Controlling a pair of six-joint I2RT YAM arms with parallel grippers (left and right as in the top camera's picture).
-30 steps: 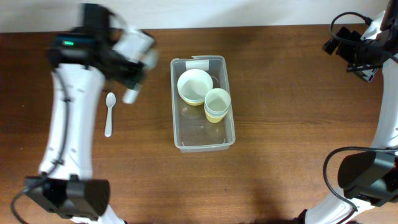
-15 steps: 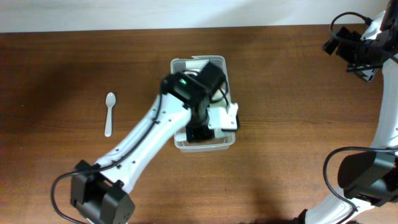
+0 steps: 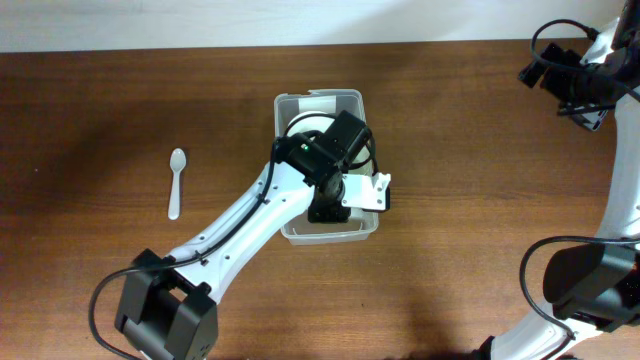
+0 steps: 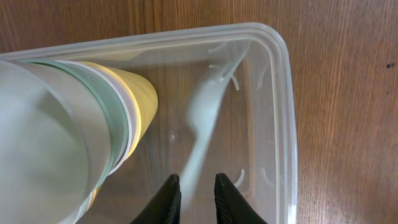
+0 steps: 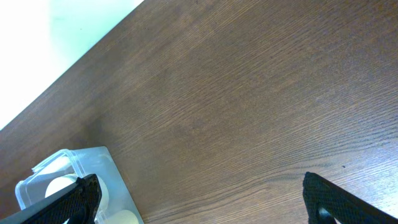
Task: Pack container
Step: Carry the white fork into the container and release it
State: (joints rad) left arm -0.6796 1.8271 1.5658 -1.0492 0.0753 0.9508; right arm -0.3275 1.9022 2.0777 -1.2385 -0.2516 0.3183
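Brown wood makes up the table, with a strip of white wall along the far edge. The container sits in the middle of the table.

From above, the left arm reaches across the container and hides most of what is inside. Only a bit of a white bowl peeks out at the far end. A white spoon lies on the table, well apart from the container on its left.

The left wrist camera looks right down into the container. The left gripper is above it, and its two fingers have just let go of a pale long piece that points to a corner. Just beside it is a stack of cups, green, white and yellow. What the piece is cannot be told.

The right gripper hangs far off over bare wood, near the table's far right corner. Its fingers are spread wide with nothing between them. Its camera sees the container in one corner, with the bowl inside.
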